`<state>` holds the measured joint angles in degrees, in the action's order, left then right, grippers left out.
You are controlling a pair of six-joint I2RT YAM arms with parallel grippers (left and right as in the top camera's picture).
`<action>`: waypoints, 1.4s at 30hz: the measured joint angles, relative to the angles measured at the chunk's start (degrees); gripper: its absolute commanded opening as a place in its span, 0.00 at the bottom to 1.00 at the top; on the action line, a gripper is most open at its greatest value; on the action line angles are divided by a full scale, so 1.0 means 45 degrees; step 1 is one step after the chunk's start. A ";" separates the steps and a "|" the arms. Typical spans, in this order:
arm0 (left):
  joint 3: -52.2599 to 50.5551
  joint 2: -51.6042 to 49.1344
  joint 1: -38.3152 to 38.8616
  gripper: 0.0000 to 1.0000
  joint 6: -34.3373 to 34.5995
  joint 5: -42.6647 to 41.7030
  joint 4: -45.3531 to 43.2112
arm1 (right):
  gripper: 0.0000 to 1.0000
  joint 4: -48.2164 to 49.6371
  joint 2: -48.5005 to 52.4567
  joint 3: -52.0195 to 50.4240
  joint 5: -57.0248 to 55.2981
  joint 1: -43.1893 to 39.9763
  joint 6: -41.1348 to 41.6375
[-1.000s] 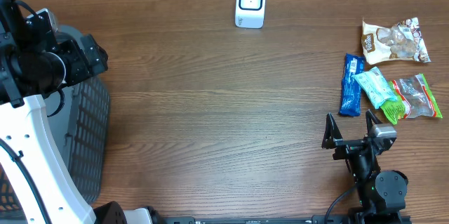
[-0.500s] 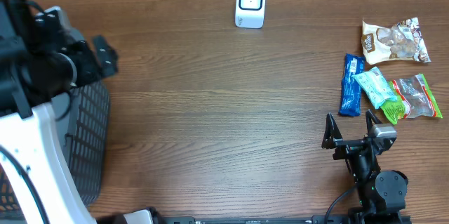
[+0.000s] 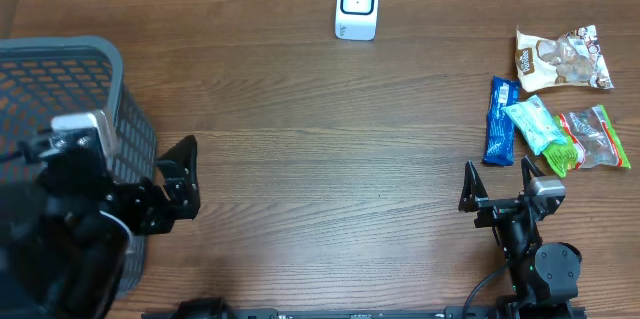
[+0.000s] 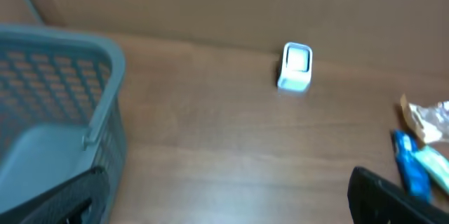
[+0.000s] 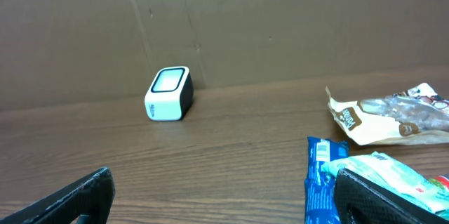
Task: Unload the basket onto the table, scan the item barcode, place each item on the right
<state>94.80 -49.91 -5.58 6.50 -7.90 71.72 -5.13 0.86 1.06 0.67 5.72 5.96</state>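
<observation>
While the left pincer (image 3: 188,177) hangs just right of the basket (image 3: 135,149), jaws wide and holding nothing, I see the scanner (image 3: 357,5) standing at the far edge of the table (image 3: 320,159), well apart from both arms. On the right lie the items, untouched: a blue bar (image 3: 500,119), a teal pack (image 3: 533,124) touching it, a green pack (image 3: 590,139) and, farther back, a tan bag (image 3: 560,59). My right pincer (image 3: 498,171) sits near the bar at the front edge, jaws wide and empty.
</observation>
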 measured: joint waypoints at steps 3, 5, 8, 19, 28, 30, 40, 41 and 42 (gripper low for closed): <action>-0.3317 0.1511 0.0102 1.00 -0.0869 -0.0102 -0.3390 | 1.00 -0.0005 0.0015 0.0000 0.0015 0.0005 0.0000; -0.6130 0.2739 0.0170 1.00 -0.1938 -0.0403 -0.5863 | 1.00 0.0000 0.0024 0.0000 0.0044 0.0000 0.0005; -0.9695 0.4371 0.0170 1.00 -0.3288 -0.0758 -0.9787 | 1.00 -0.0015 0.0019 0.0000 0.0049 0.0005 0.0000; -1.7549 0.8038 0.0253 0.99 -0.5513 -0.1073 -1.6242 | 1.00 -0.0005 0.0019 0.0000 0.0083 0.0000 0.0005; -2.0026 0.9408 0.0500 1.00 -0.6936 -0.1146 -1.6330 | 1.00 -0.0005 0.0019 0.0000 0.0083 0.0000 0.0005; -2.0312 0.9598 0.0495 1.00 -0.7106 -0.1146 -1.6281 | 1.00 -0.0010 0.0019 0.0000 0.0087 0.0005 0.0000; -2.0954 1.0880 0.0588 1.00 -0.7213 -0.1161 -1.5266 | 1.00 -0.0005 0.0019 0.0000 0.0087 0.0005 -0.0005; -2.0954 1.0880 0.0665 1.00 -0.7213 -0.1156 -1.5261 | 1.00 -0.0015 0.0019 0.0000 0.0092 0.0005 0.0005; -2.0954 1.0880 0.0670 1.00 -0.7213 -0.1161 -1.5261 | 1.00 -0.0005 0.0019 0.0000 0.0092 0.0000 0.0000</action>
<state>0.51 -0.95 -2.57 -25.96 -13.13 3.05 -5.15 0.95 1.06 1.08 5.72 5.96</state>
